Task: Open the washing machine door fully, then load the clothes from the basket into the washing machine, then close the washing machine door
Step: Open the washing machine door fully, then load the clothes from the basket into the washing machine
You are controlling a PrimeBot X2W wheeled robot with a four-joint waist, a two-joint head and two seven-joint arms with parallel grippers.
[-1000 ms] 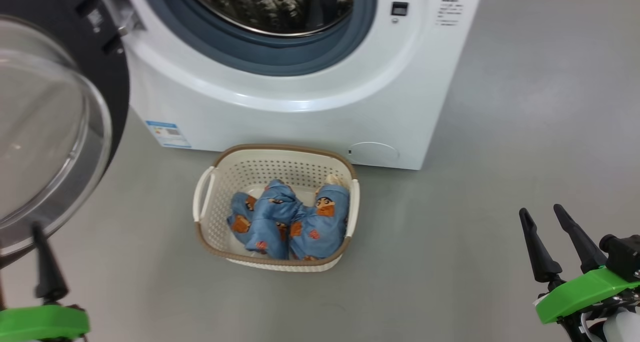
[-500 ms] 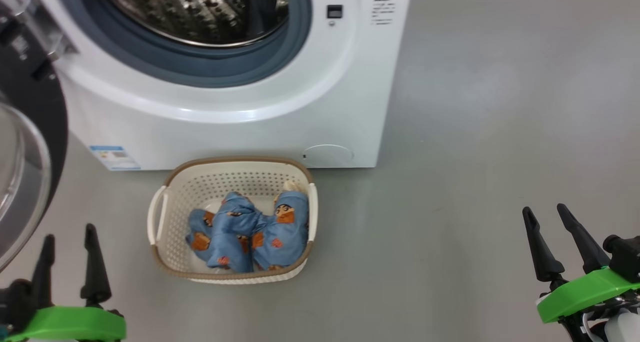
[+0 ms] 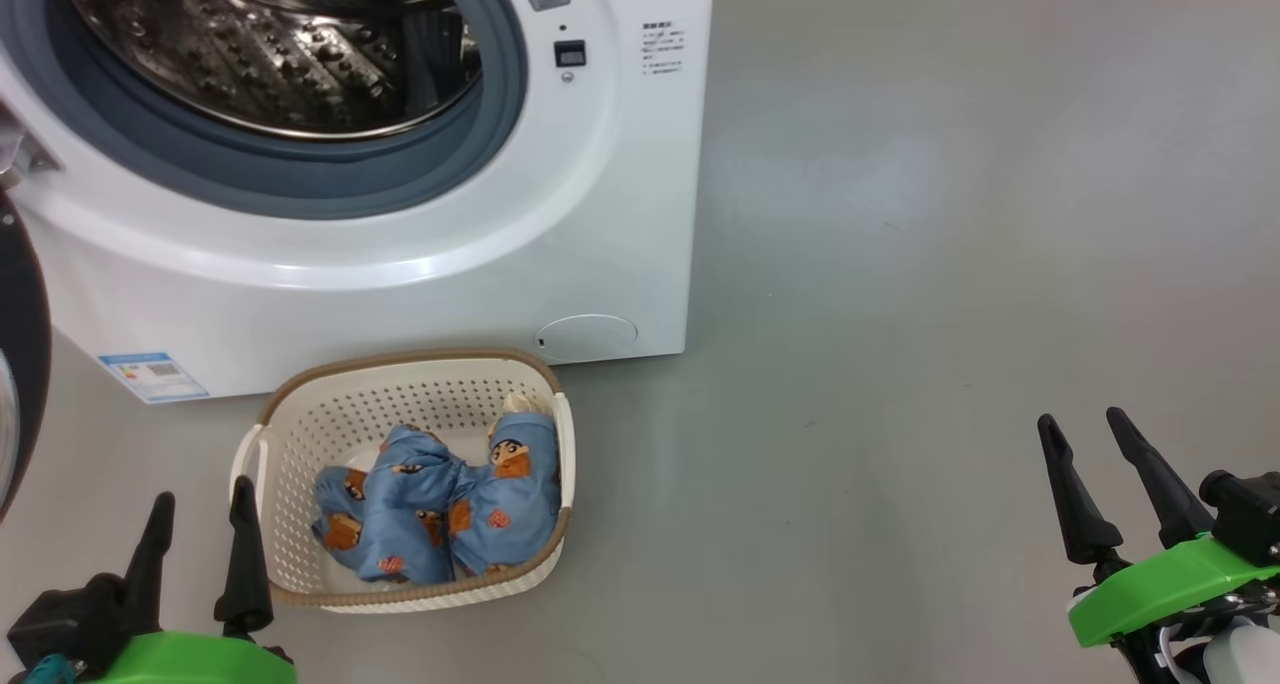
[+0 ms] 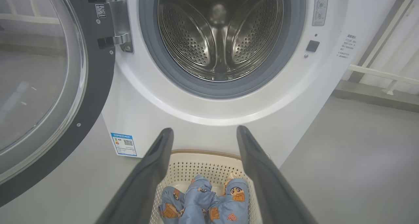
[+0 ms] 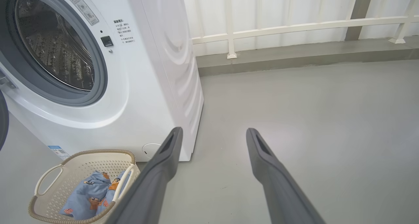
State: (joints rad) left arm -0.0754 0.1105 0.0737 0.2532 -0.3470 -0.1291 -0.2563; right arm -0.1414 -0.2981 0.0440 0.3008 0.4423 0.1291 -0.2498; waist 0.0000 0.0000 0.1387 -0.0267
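Note:
The white washing machine (image 3: 400, 264) stands with its steel drum (image 4: 219, 34) exposed. The washing machine door (image 4: 39, 86) is swung wide open to the left, its glass bowl facing me. On the floor before the machine sits the basket (image 3: 400, 356), holding the blue printed clothes (image 3: 440, 509). My left gripper (image 3: 202, 492) is open and empty, just left of the basket's left handle. In the left wrist view its fingers frame the clothes (image 4: 209, 204) below. My right gripper (image 3: 1081, 419) is open and empty over bare floor, far right of the basket (image 5: 78, 153).
Grey floor (image 3: 900, 264) stretches to the right of the machine. A white railing (image 5: 294, 26) on a low kerb (image 5: 294, 57) runs behind it. The open door's black rim (image 3: 20, 364) stands at the far left, close to my left arm.
The head camera has swung right, so machine, basket and door slid left in the picture. My left gripper has come in beside the basket's left handle. Both grippers stay open.

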